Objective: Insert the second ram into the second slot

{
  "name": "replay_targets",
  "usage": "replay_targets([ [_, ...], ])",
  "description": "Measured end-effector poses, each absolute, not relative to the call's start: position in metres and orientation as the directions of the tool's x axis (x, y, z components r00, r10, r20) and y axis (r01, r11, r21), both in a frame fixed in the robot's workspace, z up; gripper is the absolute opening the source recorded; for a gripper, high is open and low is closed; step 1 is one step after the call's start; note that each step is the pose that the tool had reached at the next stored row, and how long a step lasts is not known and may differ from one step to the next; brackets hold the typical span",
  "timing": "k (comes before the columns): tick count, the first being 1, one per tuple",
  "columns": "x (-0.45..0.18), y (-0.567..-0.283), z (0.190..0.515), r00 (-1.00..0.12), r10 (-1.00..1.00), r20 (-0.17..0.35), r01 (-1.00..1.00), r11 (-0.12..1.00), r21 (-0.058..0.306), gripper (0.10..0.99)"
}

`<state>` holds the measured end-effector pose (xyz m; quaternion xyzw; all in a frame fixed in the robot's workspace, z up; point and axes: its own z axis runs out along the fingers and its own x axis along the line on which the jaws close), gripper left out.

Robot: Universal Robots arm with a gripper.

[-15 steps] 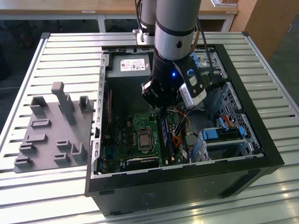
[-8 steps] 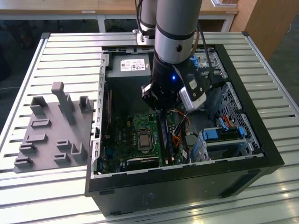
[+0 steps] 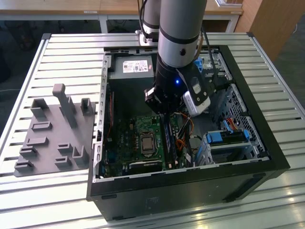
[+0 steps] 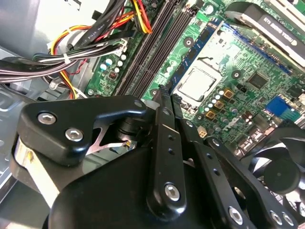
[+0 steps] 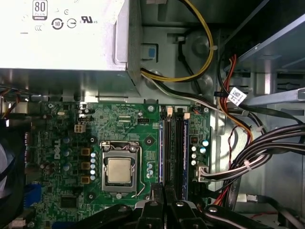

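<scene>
My gripper (image 3: 164,116) hangs inside the open computer case (image 3: 190,177), right over the black memory slots (image 3: 169,145) beside the processor socket (image 3: 145,143). In both wrist views the black fingertips (image 4: 162,98) stand pressed close together, and a blue memory stick shows between them. My gripper (image 5: 165,199) lines up with the slots (image 5: 174,148), a short way above the board. Thin blue edges run along two of these slots. The second ram is the stick between my fingertips. In the second wrist view the slots (image 4: 152,47) run away from the gripper (image 4: 167,93).
Bundled cables (image 5: 257,152) crowd one side of the slots, and the power supply (image 3: 133,71) sits at the case's far end. Blue drive-bay clips (image 3: 226,138) fill the exterior view's right. A grey holder tray (image 3: 52,138) lies on the slatted table at the left. A fan (image 4: 281,167) is close by.
</scene>
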<state>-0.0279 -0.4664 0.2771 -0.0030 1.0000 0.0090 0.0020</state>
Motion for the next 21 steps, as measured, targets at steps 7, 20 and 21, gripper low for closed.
replay_targets([
  [7, -0.027, -0.466, 0.275, -1.000, -0.006, -0.004, -0.006, 1.000, 0.023, 0.129],
  [20, -0.027, -0.467, 0.263, -1.000, -0.005, -0.002, -0.005, 1.000, 0.025, 0.129],
  [21, -0.027, -0.468, 0.263, -1.000, -0.005, -0.002, -0.005, 1.000, 0.025, 0.129],
])
